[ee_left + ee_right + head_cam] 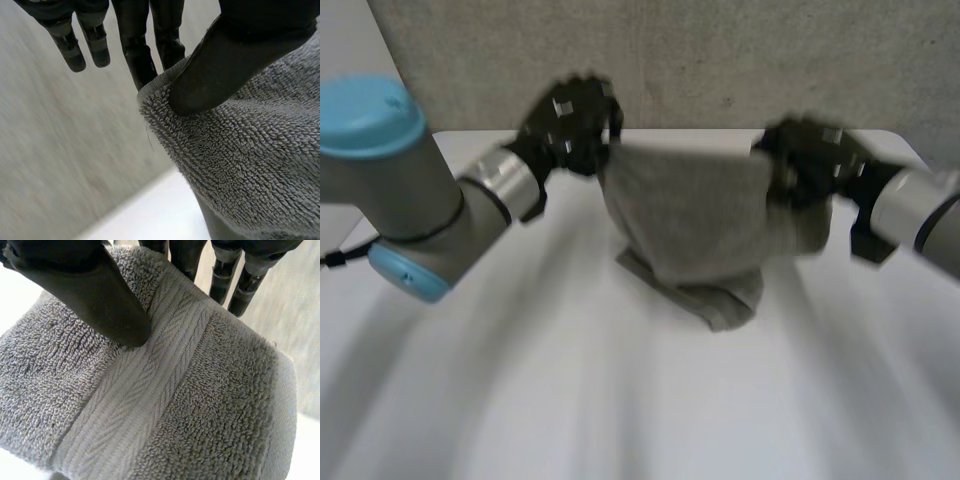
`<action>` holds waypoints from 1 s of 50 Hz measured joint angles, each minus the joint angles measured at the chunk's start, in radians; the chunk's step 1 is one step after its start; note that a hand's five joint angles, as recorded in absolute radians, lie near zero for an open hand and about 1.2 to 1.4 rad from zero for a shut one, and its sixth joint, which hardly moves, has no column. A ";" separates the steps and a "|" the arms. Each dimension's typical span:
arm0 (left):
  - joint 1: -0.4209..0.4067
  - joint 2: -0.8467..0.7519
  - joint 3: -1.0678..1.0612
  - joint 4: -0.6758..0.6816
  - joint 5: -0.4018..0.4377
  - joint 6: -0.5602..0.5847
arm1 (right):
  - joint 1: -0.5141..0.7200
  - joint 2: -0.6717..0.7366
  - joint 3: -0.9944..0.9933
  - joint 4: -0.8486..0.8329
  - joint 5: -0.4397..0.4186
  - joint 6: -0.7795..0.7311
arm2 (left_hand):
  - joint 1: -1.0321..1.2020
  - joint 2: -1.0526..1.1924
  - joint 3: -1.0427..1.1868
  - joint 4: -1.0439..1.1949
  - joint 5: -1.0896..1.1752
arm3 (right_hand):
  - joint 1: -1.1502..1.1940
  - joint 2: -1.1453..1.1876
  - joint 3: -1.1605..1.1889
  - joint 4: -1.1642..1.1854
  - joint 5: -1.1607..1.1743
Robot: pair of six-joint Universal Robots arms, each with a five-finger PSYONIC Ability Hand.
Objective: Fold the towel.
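Left hand (570,120) and right hand (810,165) hold the towel (690,220) up, fingers (137,55) clamped on its corners. Its lower end rests on the worktop (620,400).

**Operator:** What is concealed at the left hand (230,60)?

**Robot:** The towel (250,165) corner covers the tips of two of my fingers (145,65). The view's edge cuts off my thumb's base.

**Operator:** And at the right hand (95,295)?

**Robot:** My fingers (187,257) pass behind the towel's edge, so their reach cannot be told. In the head view, hanging cloth hides part of the fold on the table (620,400).
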 measured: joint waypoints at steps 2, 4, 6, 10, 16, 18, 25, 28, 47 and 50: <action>-0.010 0.054 0.022 0.025 -0.046 -0.016 | 0.006 -0.037 -0.083 0.001 0.000 -0.005 | 0.000 0.000 0.000 0.000 0.000 | 0.000 0.000 0.000 0.000 0.000; -0.017 0.106 0.015 0.048 -0.073 -0.025 | 0.010 -0.069 -0.119 -0.013 -0.001 -0.008 | 0.000 0.000 0.000 0.000 0.000 | 0.003 0.000 0.000 0.000 0.000; -0.026 0.192 -0.022 0.089 -0.101 -0.033 | 0.017 -0.118 -0.140 -0.051 -0.002 -0.008 | 0.000 0.001 0.000 0.000 0.000 | 0.003 0.000 0.000 0.000 0.001; -0.034 0.330 -0.154 0.182 -0.120 -0.035 | 0.026 -0.192 -0.078 -0.146 -0.009 -0.009 | 0.000 0.004 0.000 0.000 0.002 | 0.003 0.000 0.000 0.000 0.003; -0.039 0.469 -0.485 0.323 -0.113 -0.025 | 0.013 -0.253 0.173 -0.222 -0.063 -0.088 | 0.000 0.007 0.000 0.000 0.005 | 0.004 0.001 0.000 0.000 0.003; -0.041 0.482 -0.590 0.340 -0.107 -0.023 | 0.000 -0.252 0.253 -0.207 -0.091 -0.154 | 0.000 0.007 0.000 0.000 0.005 | 0.004 0.001 0.000 0.000 0.003; -0.077 0.343 -0.757 0.303 -0.085 -0.019 | -0.059 -0.183 0.395 -0.048 -0.107 -0.492 | -0.140 -0.156 0.000 0.000 -0.151 | 0.004 0.001 0.000 0.000 0.003; -0.106 0.251 -0.763 0.271 -0.082 -0.013 | -0.073 -0.140 0.409 0.008 -0.080 -0.589 | -0.435 -0.458 0.000 0.000 -0.466 | 0.004 0.001 0.000 0.000 0.003; -0.146 0.128 -0.704 0.218 -0.164 0.106 | -0.073 -0.068 0.405 -0.065 0.039 -0.433 | -0.658 -0.677 0.000 0.000 -0.714 | 0.004 0.001 0.000 0.000 0.002; -0.149 0.128 -0.707 0.217 -0.193 0.105 | -0.077 -0.064 0.405 -0.085 0.068 -0.405 | -0.661 -0.681 0.000 0.000 -0.721 | 0.004 0.001 0.000 0.000 0.002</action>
